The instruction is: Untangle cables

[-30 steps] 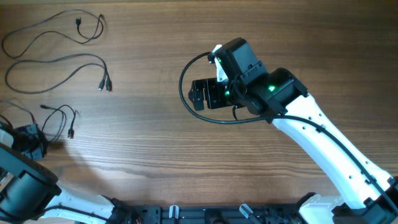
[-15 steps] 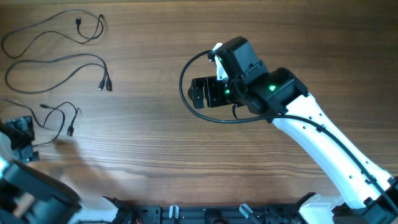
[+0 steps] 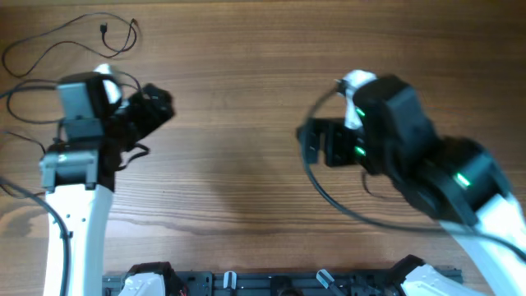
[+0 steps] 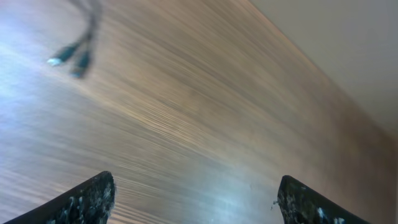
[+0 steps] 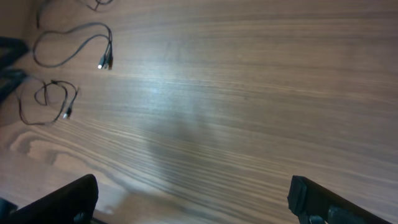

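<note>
Three thin dark cables lie apart at the table's far left. The right wrist view shows the middle cable (image 5: 68, 50) as a loop ending in two plugs. Below it lies a smaller looped cable (image 5: 46, 99). From overhead the top cable (image 3: 103, 30) lies in full view, while my left arm covers much of the other two. My left gripper (image 3: 154, 107) hangs open over bare wood just right of them, and two blurred plug ends (image 4: 68, 59) show in its wrist view. My right gripper (image 3: 316, 144) is open at mid-table, holding nothing.
The wooden tabletop (image 3: 238, 74) stretches between the two arms. A thick black arm cable (image 3: 329, 197) loops out beside my right arm. The robot bases (image 3: 279, 281) line the near edge.
My left gripper has opened and let go of the smallest cable, and its arm has swung from the near-left corner up over the cables. My right arm has shifted right.
</note>
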Robot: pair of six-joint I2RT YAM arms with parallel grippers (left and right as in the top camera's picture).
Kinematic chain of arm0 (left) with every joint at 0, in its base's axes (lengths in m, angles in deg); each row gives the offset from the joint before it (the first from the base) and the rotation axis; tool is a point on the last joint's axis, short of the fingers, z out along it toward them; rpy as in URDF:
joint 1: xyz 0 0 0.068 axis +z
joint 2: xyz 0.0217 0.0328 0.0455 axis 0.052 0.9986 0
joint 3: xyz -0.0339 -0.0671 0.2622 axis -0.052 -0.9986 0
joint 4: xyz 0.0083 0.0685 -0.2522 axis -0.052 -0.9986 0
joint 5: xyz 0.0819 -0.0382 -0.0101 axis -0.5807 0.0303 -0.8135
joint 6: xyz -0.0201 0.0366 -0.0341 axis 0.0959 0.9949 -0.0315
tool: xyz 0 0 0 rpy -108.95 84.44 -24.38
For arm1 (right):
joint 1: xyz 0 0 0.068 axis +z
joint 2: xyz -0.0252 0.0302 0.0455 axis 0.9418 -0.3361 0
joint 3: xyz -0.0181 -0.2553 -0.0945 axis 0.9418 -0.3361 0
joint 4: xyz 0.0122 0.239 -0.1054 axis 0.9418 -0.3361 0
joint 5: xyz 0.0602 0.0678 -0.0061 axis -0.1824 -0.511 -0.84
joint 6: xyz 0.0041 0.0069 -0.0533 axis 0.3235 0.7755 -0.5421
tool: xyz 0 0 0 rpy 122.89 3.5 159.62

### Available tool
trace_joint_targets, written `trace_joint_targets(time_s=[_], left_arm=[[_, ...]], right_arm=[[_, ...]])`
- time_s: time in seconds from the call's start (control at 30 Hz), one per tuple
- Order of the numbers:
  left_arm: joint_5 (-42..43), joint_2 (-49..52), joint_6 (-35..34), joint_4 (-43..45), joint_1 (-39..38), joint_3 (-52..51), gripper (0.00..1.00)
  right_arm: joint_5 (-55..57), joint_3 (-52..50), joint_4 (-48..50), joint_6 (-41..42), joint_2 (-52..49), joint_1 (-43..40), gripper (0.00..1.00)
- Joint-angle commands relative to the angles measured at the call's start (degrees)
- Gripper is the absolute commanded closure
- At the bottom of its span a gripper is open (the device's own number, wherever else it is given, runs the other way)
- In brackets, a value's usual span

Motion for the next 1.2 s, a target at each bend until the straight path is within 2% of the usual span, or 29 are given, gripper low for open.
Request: trace_joint_targets(time_s=[0.0, 0.13, 0.2, 0.27, 0.3, 0.37, 0.67, 1.07, 1.17], left_arm=[[-2.16, -2.73, 3.04, 0.5, -6.51, 0.74, 0.15], [-2.16, -12.66, 3.3, -1.92, -10.05, 0.72, 0.15], [-2.16, -19.89, 6.03, -4.11, -10.88, 0.61, 0.13], [-2.16, -26.6, 5.81, -7.91, -10.88, 0.61, 0.11], [-2.16, -28.28, 5.81, -9.25, -10.88, 0.61, 0.0], [-2.16, -30.56, 5.81, -11.65, -10.88, 0.63, 0.0], [-2.16, -31.43, 5.84, -20.74, -10.88, 0.61, 0.0], [-2.16, -31.43, 5.84, -21.55, -10.88, 0.61, 0.0], [-2.16, -31.43, 5.81, -21.55, -10.88, 0.63, 0.0]], right_arm=[[5.11, 0.39, -3.93, 1.97, 6.84, -0.09, 0.0], [13.77, -1.49, -10.86, 7.43, 15.32, -0.07, 0.0], [14.36, -4.35, -10.88, 7.3, 20.37, -0.07, 0.0], [14.82, -8.44, -8.5, 7.34, 26.4, -0.09, 0.0], [14.84, -9.35, -7.54, 7.34, 27.93, -0.07, 0.0], [14.75, -9.7, -7.26, 8.0, 29.35, -0.09, 0.0], [14.75, -9.7, -7.56, 9.86, 29.46, -0.09, 0.0], [14.78, -9.73, -7.54, 9.84, 29.55, -0.09, 0.0], [14.78, -9.73, -7.56, 9.86, 30.14, -2.32, 0.0]])
